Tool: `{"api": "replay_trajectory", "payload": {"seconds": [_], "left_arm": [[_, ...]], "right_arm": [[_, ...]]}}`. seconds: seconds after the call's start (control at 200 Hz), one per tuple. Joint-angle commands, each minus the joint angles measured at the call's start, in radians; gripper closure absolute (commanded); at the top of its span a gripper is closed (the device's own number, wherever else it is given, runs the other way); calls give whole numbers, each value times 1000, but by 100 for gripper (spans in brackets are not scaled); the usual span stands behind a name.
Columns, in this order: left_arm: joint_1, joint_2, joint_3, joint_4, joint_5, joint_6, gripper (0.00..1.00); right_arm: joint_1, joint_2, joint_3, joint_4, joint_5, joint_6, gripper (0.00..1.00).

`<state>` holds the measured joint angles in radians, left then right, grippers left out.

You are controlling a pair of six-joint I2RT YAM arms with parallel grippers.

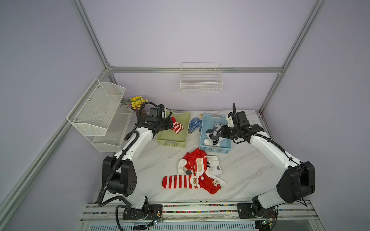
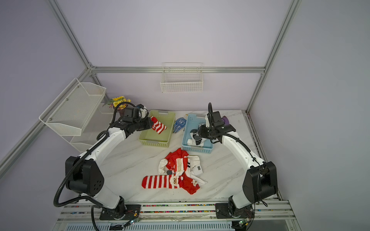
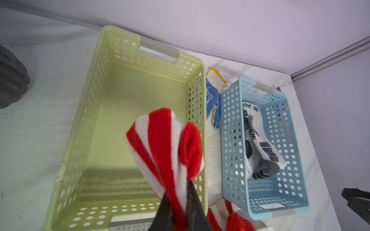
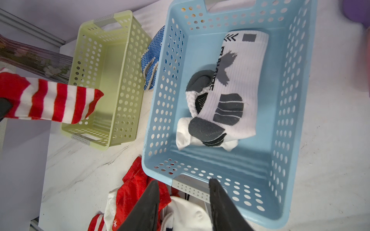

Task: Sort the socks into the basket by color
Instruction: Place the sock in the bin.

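Observation:
My left gripper [image 3: 178, 192] is shut on a red-and-white striped sock [image 3: 166, 144]. The sock [image 1: 177, 126] hangs above the green basket [image 1: 171, 142], which holds nothing else. My right gripper [image 4: 184, 181] stands open and holds nothing, above the near end of the blue basket [image 4: 160, 100]. White socks with black and grey marks [image 4: 230, 96] lie in that basket. In both top views a pile of red and white socks [image 1: 200, 170] lies on the table in front of the baskets. A long striped Santa sock [image 1: 180, 181] lies along its near side.
Blue white-dotted gloves [image 1: 194, 124] lie between the two baskets. A vase of yellow flowers [image 1: 137, 104] and a white mesh shelf [image 1: 100, 112] stand at the back left. A wire basket [image 1: 201, 80] hangs on the back wall.

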<state>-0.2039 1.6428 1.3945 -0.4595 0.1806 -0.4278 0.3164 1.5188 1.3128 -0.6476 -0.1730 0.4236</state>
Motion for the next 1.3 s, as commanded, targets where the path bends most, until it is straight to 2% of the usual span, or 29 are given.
{"api": "replay_trajectory", "payload": {"seconds": [0.0, 0.555, 1.295], "left_arm": [[10, 24, -18, 67, 23, 27, 88], [27, 159, -20, 86, 35, 25, 88], [46, 217, -25, 85, -18, 34, 82]], "right_arm": [[14, 11, 30, -6, 4, -5, 56], [30, 34, 26, 8, 3, -3, 55], [35, 62, 44, 10, -2, -4, 55]]}}
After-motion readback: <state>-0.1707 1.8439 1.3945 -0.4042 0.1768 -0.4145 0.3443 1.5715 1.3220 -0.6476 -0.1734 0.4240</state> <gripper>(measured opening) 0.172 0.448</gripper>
